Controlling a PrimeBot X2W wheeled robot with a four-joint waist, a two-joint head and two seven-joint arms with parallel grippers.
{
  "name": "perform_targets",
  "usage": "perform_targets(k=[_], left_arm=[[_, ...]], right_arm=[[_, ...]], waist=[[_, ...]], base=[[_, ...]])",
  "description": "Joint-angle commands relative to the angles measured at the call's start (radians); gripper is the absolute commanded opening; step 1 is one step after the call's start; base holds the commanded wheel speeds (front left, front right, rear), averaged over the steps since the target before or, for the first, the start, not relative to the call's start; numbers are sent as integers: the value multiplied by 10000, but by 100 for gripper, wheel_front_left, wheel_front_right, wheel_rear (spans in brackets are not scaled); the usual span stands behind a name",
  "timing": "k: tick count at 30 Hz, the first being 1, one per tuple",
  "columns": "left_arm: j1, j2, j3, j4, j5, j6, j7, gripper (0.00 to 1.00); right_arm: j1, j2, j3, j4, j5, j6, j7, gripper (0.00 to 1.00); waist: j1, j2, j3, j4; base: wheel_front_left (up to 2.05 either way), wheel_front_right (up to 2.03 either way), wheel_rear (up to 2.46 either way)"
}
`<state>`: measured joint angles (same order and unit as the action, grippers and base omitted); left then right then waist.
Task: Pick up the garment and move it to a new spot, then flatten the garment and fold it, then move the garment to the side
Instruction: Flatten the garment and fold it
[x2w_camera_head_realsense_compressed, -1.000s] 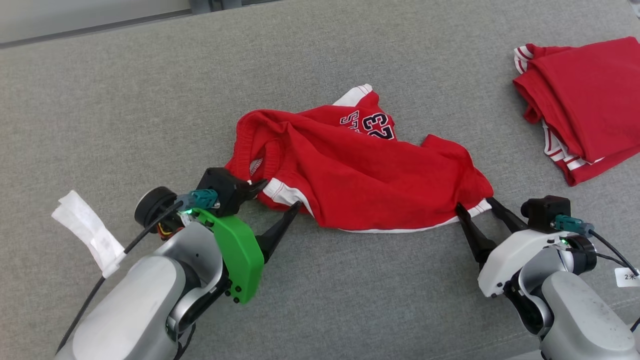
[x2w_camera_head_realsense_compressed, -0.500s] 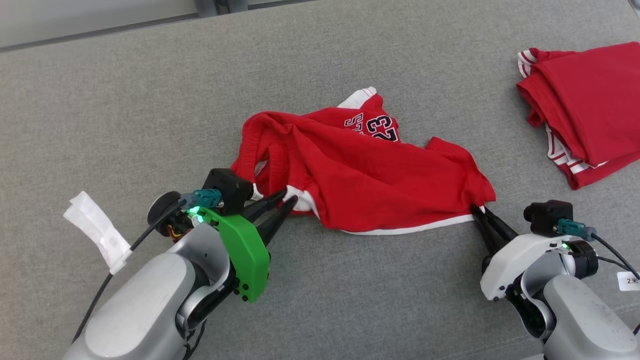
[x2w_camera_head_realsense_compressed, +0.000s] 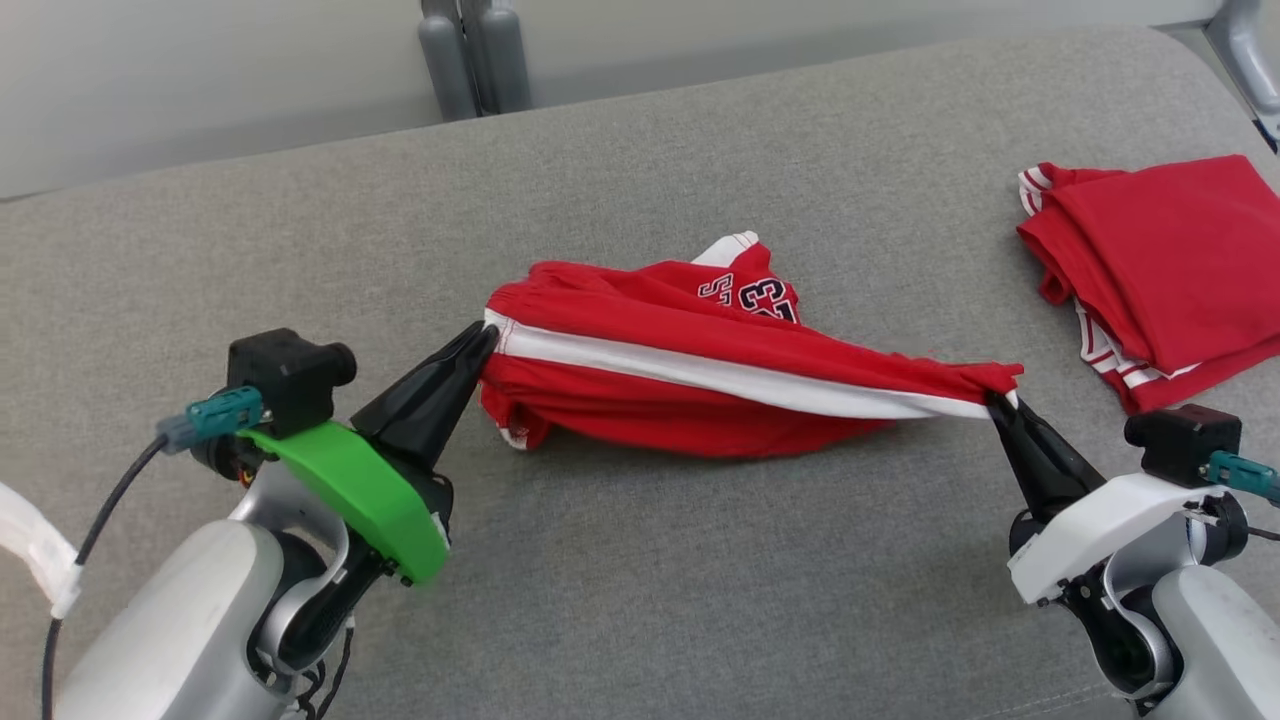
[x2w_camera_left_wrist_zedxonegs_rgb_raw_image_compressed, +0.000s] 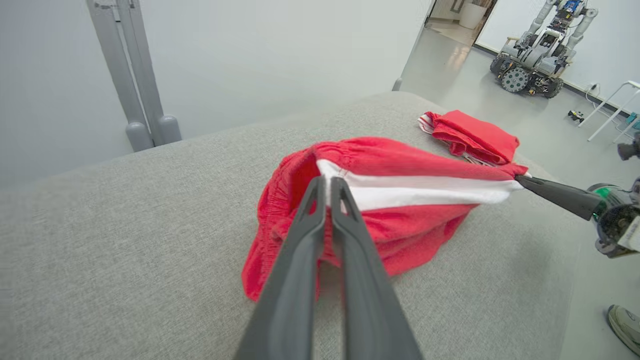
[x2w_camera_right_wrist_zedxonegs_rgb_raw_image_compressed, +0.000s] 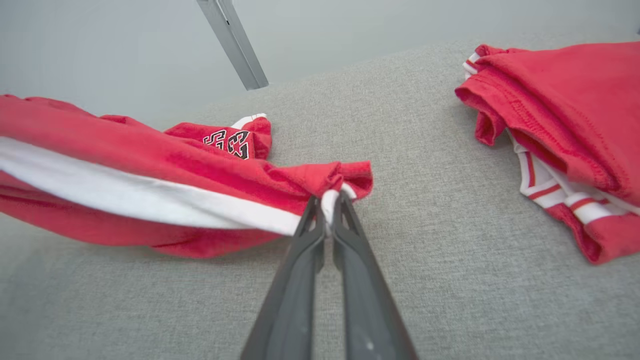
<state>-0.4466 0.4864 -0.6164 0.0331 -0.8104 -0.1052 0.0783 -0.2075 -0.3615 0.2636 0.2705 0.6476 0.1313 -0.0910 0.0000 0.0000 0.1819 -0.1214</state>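
– Grippers: what do they hold?
– The left gripper (x2w_camera_head_realsense_compressed: 484, 340) is clamped tight on 1 end of the red garment (x2w_camera_head_realsense_compressed: 680, 400), and the right gripper (x2w_camera_head_realsense_compressed: 996, 402) is pinched onto the other end.
– And the garment?
– It's strung between the 2 with the white stripe up, over the grey cushion (x2w_camera_head_realsense_compressed: 700, 600). Farther right lies a folded red garment (x2w_camera_head_realsense_compressed: 1170, 240).

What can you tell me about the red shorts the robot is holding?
The red shorts look like soft sports cloth, with a white side stripe, a gathered elastic waistband and a dark number 23. The left gripper and right gripper each pinch one end of the stripe, stretching it taut, while the rest sags crumpled onto the grey cushion.
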Motion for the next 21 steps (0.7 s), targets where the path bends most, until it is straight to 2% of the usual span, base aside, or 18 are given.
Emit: perform_targets(k=[1,6,11,15,21], left_arm=[[180,136,181,-130,-145,75,-119,0],[106,248,510,-369,-535,51,-153,0],[-923,141,585,-63,-854,-83,236,0],[-2587,-35,470,724,-785,-177,617,0],[-5650,-79,121,2424,-411,-256,1244,0]], right_arm=[[189,-63,-89,-276,113,-9,60,0],[205,-57,-187,-1146,349,-9,185,0],[-775,-7,-30,-1522,628,-5,381,0],[-2311,-23,227,-1343,1050,-3,686,0],[-5825,-129,1209,-387,2516,-5,1264,0]], waist=[[0,0,-288,121],[0,0,-187,148],[0,0,447,214],[0,0,1318,337],[0,0,2687,303]], base=[[0,0,0],[0,0,0],[0,0,0],[0,0,0],[0,0,0]])
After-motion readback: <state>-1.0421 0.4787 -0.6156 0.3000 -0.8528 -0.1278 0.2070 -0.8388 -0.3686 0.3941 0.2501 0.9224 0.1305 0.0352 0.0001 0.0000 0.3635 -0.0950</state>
